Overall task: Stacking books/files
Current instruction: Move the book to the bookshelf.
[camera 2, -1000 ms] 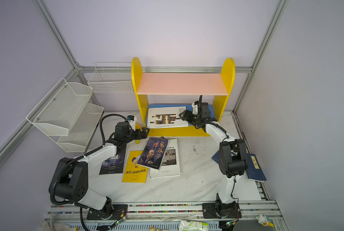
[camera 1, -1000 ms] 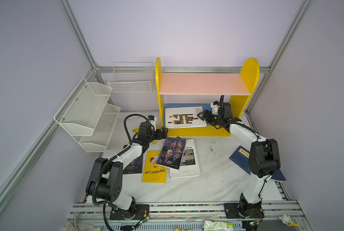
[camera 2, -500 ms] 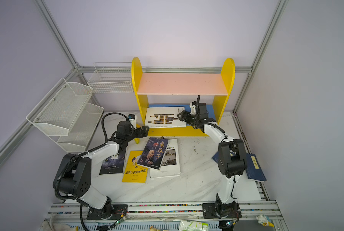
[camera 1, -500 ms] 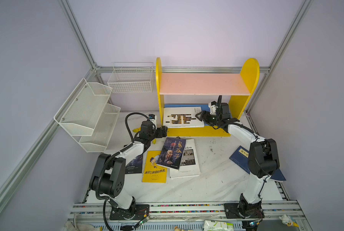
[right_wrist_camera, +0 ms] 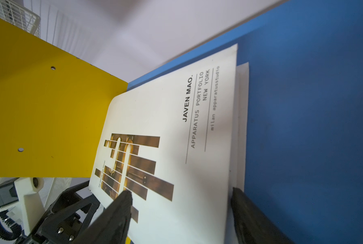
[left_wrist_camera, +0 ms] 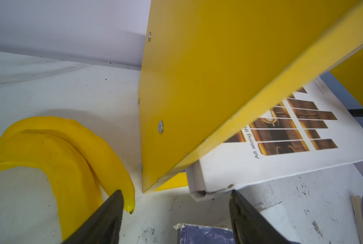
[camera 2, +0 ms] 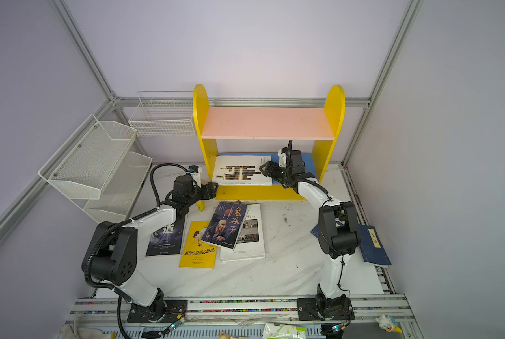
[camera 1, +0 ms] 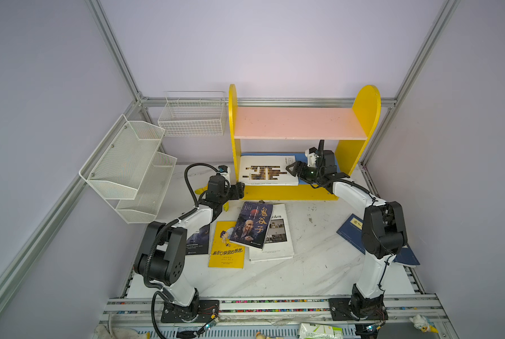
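Observation:
A large white photo-cover book (camera 1: 267, 173) (camera 2: 241, 173) (right_wrist_camera: 176, 118) lies flat on the shelf unit's blue lower board. My right gripper (camera 1: 291, 170) (camera 2: 264, 170) (right_wrist_camera: 180, 194) hangs open over its right end, one finger above the cover and the other beside the edge. At the shelf's front left corner my left gripper (camera 1: 241, 189) (camera 2: 214, 187) (left_wrist_camera: 176, 194) is open and empty, with the white book's (left_wrist_camera: 282, 160) corner just ahead of it. On the table lie an old-man portrait book (camera 1: 252, 224), a yellow cartoon book (camera 1: 225, 249), a white book (camera 1: 274, 243), a black book (camera 2: 166, 237) and a navy book (camera 2: 373, 243).
The yellow shelf unit (camera 1: 289, 193) with its pink top board (camera 1: 298, 121) stands at the back. Yellow bananas (left_wrist_camera: 60, 147) lie on the table beside its left wall, close to my left fingers. White wire baskets (camera 1: 128, 164) (camera 1: 192, 114) hang on the left and back walls.
My left gripper has edged toward the shelf's front left corner and its jaws have narrowed somewhat. My right gripper has slid slightly left over the white book.

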